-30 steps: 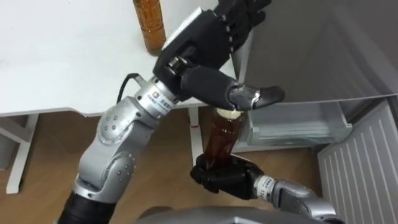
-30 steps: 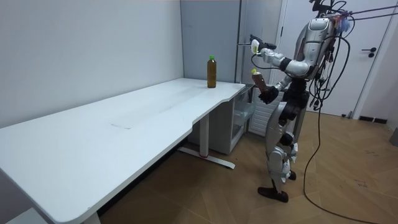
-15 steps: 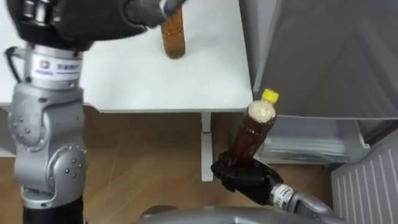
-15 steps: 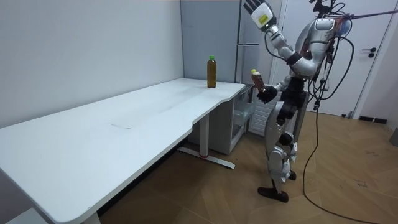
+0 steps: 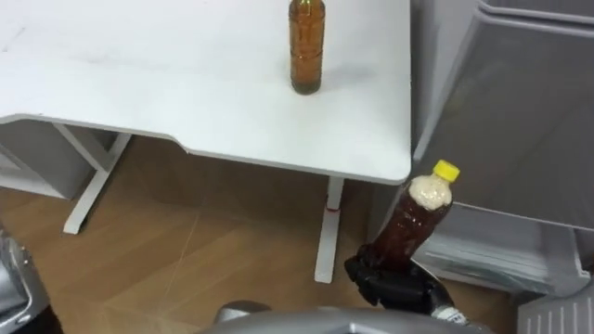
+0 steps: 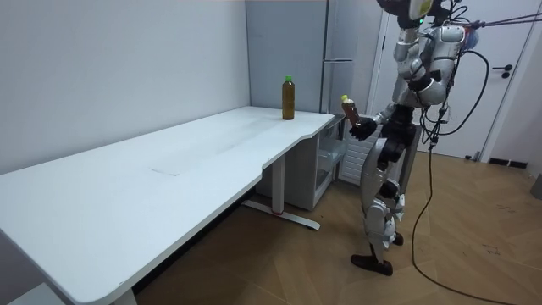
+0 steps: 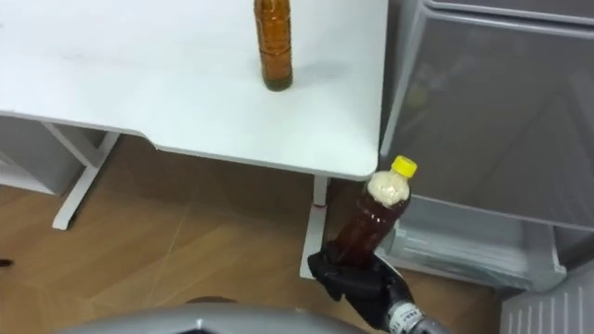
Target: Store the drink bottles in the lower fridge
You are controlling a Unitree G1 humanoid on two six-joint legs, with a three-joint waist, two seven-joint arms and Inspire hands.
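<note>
A bottle of brown drink with a yellow cap is tilted in front of my waist. My right hand is shut round its lower part, beside the table's corner and in front of the fridge's open lower compartment. A second brown bottle with a green cap stands upright near the far corner of the white table. In the room view I stand next to the fridge, and my left hand is raised beside my head at the top edge.
The grey fridge door stands on my right, close to the table's edge. The table's white legs stand on the wooden floor. A white room door is behind me.
My left arm has swung up from in front of me to beside my head and left the eye view. My right hand has kept the bottle where it was. The camera has shifted.
</note>
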